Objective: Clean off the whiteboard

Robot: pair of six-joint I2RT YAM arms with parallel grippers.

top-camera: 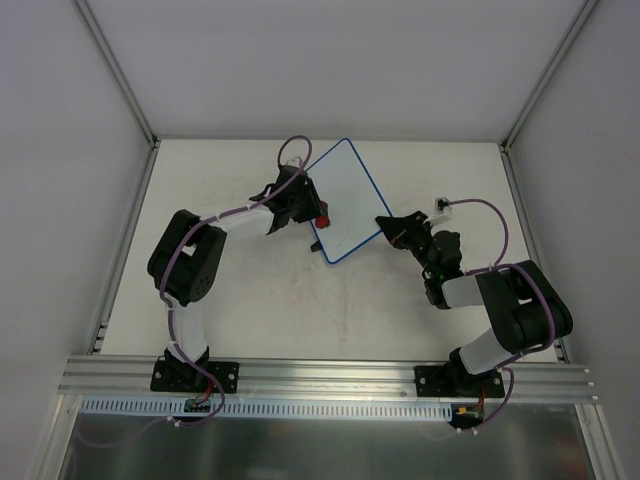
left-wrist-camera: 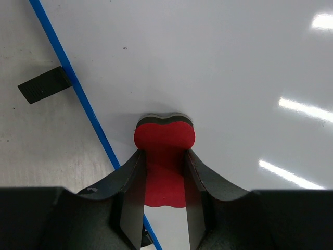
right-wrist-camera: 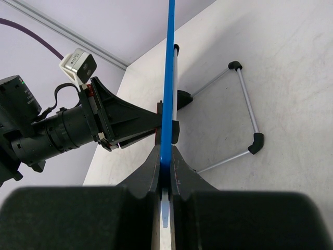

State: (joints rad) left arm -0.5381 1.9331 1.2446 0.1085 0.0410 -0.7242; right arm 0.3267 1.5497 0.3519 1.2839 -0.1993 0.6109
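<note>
A: Where is the whiteboard (top-camera: 347,195)?

B: Near the middle of the counter (top-camera: 300,300), toward the far side, between the 2 arms. It is raised off the counter and tilted. From the right wrist it shows edge-on as 1 thin blue rim (right-wrist-camera: 168,78).

A: What is the right gripper (right-wrist-camera: 165,156) doing?

B: It is clamped on the board's edge, 1 finger on each face, with the rim running straight up out of the closed fingers. In the top view this grip is at the board's near right corner.

A: And the left gripper (left-wrist-camera: 164,161)?

B: Closed on a red eraser (left-wrist-camera: 164,138), pinching its narrow waist. The eraser's rounded far end rests against the white face, just beside the rim. A dark layer shows along that far edge.

A: Anything else on the board?

B: 1 black tab (left-wrist-camera: 44,85) sticks out past the rim over the counter. The face in the left wrist view is white, with bright streaks of reflected light.

A: And behind it?

B: A thin wire frame (right-wrist-camera: 248,104) with black corners, on the side away from the eraser. Whether it bears the board's weight, I cannot tell.
</note>
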